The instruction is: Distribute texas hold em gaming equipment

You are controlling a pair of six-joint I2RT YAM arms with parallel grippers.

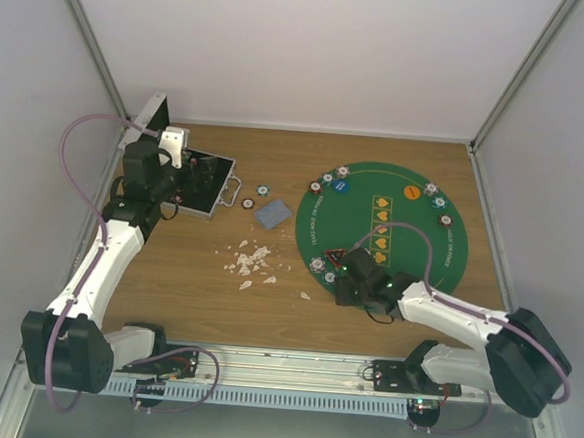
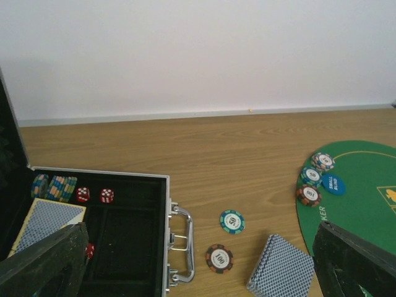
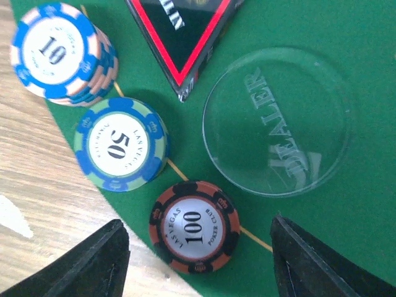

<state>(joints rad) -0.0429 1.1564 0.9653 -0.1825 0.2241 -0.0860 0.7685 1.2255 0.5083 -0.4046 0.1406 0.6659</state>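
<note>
At the near-left rim of the green poker mat point(image 1: 421, 243), the right gripper point(image 3: 198, 247) hangs low. Its fingers point(image 3: 86, 263) are spread to either side of a red-black 100 chip point(image 3: 195, 226) that straddles the rim, and neither finger touches it. Just farther onto the mat lie a green 50 chip point(image 3: 120, 145), a stack topped by a blue 10 chip point(image 3: 59, 52), a clear dealer disc point(image 3: 278, 120) and a corner of the red-black triangular token point(image 3: 182, 37), all close together but apart.

Left of the mat, white scraps point(image 1: 251, 261) are scattered on the bare wood. Beyond them sits the grey-blue card deck point(image 2: 281, 269). A loose 100 chip point(image 2: 219, 258) and a teal 50 chip point(image 2: 232, 221) lie between the deck and the open aluminium case point(image 2: 167, 210).

The left gripper point(image 2: 201, 247) hovers high over the case, fingers wide apart, holding nothing. The case holds racked chips point(image 2: 52, 185), red dice point(image 2: 93, 195) and boxed cards point(image 2: 46, 219).

Along the mat's far rim lie the blue button point(image 1: 342, 186), the orange button point(image 1: 411, 191) and chip stacks point(image 1: 434, 194). Open wood runs from there to the wall point(image 1: 314, 50).
</note>
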